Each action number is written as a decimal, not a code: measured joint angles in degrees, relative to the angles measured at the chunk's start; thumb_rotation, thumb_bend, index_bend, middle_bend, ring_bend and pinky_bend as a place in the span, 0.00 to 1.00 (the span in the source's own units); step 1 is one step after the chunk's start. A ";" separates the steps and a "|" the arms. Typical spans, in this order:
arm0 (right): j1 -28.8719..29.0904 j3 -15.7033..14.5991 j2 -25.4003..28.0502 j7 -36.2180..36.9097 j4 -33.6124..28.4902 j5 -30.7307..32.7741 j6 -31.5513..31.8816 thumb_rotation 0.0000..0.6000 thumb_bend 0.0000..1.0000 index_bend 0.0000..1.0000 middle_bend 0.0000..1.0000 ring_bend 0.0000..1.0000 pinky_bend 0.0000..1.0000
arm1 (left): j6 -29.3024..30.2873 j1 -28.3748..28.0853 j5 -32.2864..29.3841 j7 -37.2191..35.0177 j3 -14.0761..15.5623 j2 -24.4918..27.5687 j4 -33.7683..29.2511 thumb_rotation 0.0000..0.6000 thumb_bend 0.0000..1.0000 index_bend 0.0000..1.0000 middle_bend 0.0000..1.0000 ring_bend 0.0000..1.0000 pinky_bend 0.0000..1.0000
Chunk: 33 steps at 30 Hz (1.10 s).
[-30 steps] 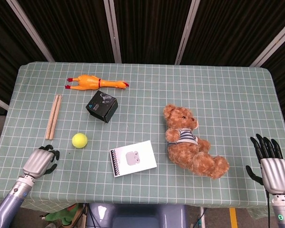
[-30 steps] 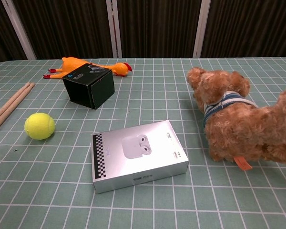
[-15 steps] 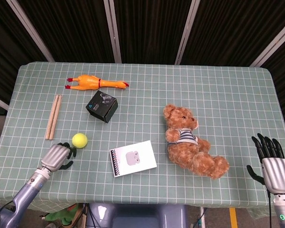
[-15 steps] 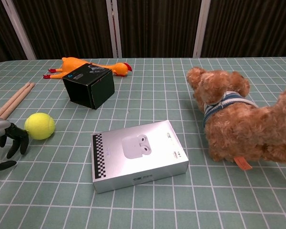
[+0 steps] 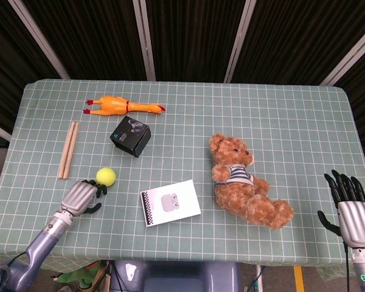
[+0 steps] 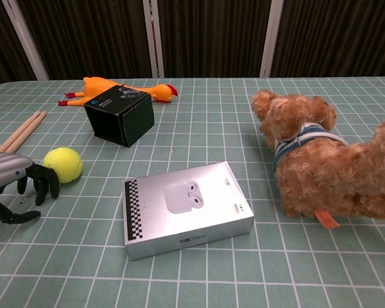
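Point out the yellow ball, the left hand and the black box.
yellow ball (image 6: 63, 164), chest view, middle of its front.
left hand (image 5: 81, 198), head view, silver back of the hand.
black box (image 5: 131, 135), head view, centre of its top face.

Overhead head view; low chest close-up.

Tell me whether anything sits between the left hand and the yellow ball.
Nothing visible does. The left hand is right beside the yellow ball, its fingertips at the ball's near side. The drumsticks and the black box lie farther back, off that line.
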 measured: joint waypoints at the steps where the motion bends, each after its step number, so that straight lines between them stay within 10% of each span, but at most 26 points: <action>1: -0.03 -0.01 0.02 0.02 -0.01 0.02 0.01 1.00 0.34 0.00 0.00 0.00 0.00 | -0.10 -0.16 -0.07 -0.11 -0.07 -0.07 0.08 1.00 0.31 0.40 0.50 0.36 0.45; 33: -0.21 0.22 1.24 2.14 -0.13 0.08 0.31 1.00 0.34 0.00 0.00 0.00 0.00 | -3.69 -8.88 0.23 -9.43 -2.87 -6.72 14.44 1.00 0.31 0.37 0.43 0.32 0.30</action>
